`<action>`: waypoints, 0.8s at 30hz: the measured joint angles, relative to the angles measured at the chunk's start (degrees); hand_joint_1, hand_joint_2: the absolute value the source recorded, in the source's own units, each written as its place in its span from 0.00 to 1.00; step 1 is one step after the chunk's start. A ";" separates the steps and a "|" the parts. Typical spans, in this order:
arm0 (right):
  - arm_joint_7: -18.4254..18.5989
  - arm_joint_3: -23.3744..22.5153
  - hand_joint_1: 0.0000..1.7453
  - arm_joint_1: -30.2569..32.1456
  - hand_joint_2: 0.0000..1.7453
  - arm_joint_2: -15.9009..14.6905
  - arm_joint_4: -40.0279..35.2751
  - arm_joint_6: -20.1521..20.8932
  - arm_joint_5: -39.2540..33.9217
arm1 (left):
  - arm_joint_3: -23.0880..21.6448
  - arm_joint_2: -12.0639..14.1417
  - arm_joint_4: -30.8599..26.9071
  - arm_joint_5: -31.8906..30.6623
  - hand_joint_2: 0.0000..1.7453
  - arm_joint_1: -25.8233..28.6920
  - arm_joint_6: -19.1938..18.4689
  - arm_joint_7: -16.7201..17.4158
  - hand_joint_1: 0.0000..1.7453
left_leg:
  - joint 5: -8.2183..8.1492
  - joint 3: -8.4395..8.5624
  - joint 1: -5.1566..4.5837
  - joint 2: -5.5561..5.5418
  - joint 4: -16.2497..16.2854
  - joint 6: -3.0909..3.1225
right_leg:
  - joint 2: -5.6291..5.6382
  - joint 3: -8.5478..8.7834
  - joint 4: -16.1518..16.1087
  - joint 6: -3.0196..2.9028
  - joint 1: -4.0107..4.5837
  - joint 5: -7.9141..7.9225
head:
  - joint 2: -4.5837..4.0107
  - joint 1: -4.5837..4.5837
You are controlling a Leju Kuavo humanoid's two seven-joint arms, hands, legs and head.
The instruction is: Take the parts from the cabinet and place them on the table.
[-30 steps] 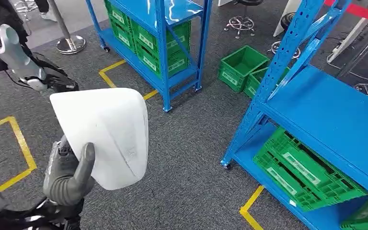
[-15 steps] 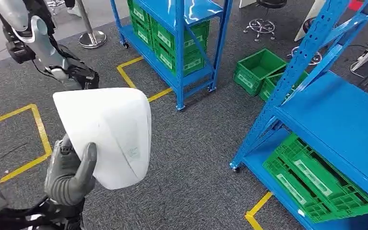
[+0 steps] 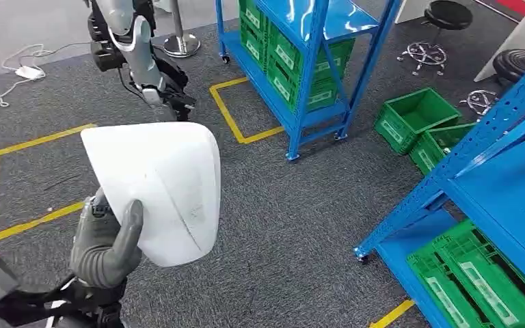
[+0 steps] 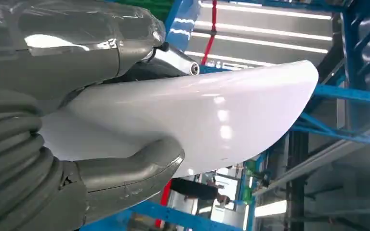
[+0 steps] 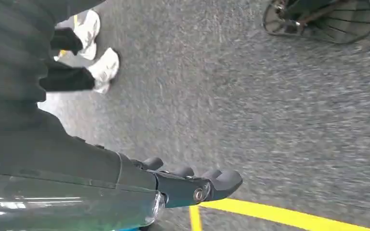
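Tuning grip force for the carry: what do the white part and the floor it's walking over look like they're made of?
White part: looks like moulded plastic, a smooth curved shell; the left wrist view shows glossy highlights on it. Painted metal can't be ruled out. The left hand holds it by the lower edge.

Floor: grey short-pile carpet by its speckled, fibrous texture, matte, with yellow tape lines.

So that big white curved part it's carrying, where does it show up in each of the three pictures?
Head view: the white part sits left of centre, held up by the left hand from below.
Left wrist view: the white part runs across the middle, the left hand gripping it at the picture's left.
Right wrist view: not in it; the right hand hangs over grey carpet.
Shared landmark: the blue shelving, also behind the part in the left wrist view.
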 joint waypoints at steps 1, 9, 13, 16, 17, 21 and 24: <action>0.00 0.00 0.00 -0.08 1.00 0.04 0.00 0.00 0.00 | -0.04 -0.15 0.17 0.13 1.00 -0.16 0.00 -0.15 1.00 | 0.12 -0.37 0.20 -0.80 0.09 -0.20 | -0.03 0.34 -1.17 0.07 -0.01 0.02 | 0.00 0.06; 1.36 -0.04 0.00 -0.17 1.00 -0.22 -0.02 -0.20 -0.15 | -0.39 -0.53 1.42 1.05 1.00 -0.73 -0.46 -0.98 1.00 | -7.34 -7.40 0.81 4.63 13.58 -2.47 | -3.72 0.80 -3.01 -0.80 0.01 1.33 | 0.00 -0.42; 2.01 -0.04 0.00 -0.21 1.00 -0.33 0.00 0.09 -0.15 | -0.50 -0.55 1.95 1.22 1.00 -0.76 -0.68 -0.98 1.00 | -2.44 -4.27 1.40 5.35 8.47 -3.12 | -5.45 0.88 -2.74 -0.34 -0.16 1.01 | 0.00 -0.48; 1.70 -0.04 0.00 -0.28 1.00 -0.50 -0.04 0.33 -0.17 | -0.57 -0.61 2.03 1.29 1.00 -1.07 -1.01 -0.98 1.00 | -0.77 0.38 0.98 9.33 -0.05 -2.22 | -6.16 0.78 -1.67 0.82 0.34 0.07 | 0.00 -0.63; 1.51 -0.04 0.00 -0.29 1.00 -0.52 -0.04 0.11 -0.17 | -0.59 -0.59 2.03 1.53 1.00 -1.08 -1.03 -0.96 1.00 | -0.86 0.23 0.79 8.92 0.03 -1.78 | -6.54 0.88 -1.82 0.94 0.35 0.11 | 0.00 -0.29; 0.13 -0.07 0.00 -0.22 1.00 -0.50 -0.17 -0.57 -0.33 | -0.57 -0.57 2.16 2.03 1.00 -1.84 -1.44 -0.74 1.00 | -0.20 -0.13 0.77 6.35 -0.28 -0.46 | -5.67 0.47 -0.17 2.15 -0.24 -1.89 | 0.00 -0.02; -0.68 -0.07 0.00 0.09 1.00 -0.28 -0.15 -0.72 -0.07 | -0.52 -0.55 2.16 1.81 1.00 -2.45 -1.49 -0.42 1.00 | -0.01 -0.31 0.50 4.41 -0.26 0.18 | -3.84 -5.04 12.80 2.22 -0.32 -8.60 | 0.00 0.20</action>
